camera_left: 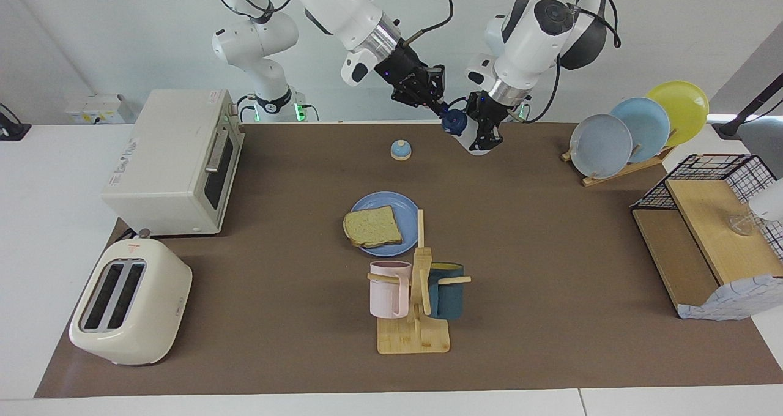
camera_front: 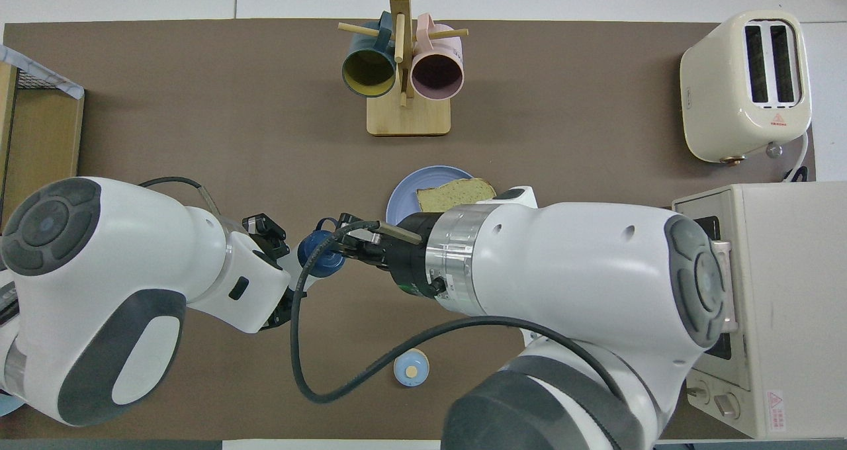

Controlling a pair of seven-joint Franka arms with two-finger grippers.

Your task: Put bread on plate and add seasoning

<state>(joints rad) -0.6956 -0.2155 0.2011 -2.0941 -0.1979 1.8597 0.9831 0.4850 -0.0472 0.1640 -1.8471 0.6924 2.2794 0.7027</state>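
The bread lies on the blue plate at mid-table; the overhead view shows the bread and the plate partly under my right arm. My left gripper is shut on the white body of the seasoning bottle, held tilted in the air over the table's edge by the robots. Its navy cap points toward my right gripper, which is shut on the cap's top. From overhead, the cap sits between the left gripper and the right gripper.
A blue-domed bell stands near the robots. A mug rack with a pink and a teal mug stands beside the plate, farther from the robots. Toaster oven and toaster fill the right arm's end; plate rack and wire shelf the left arm's.
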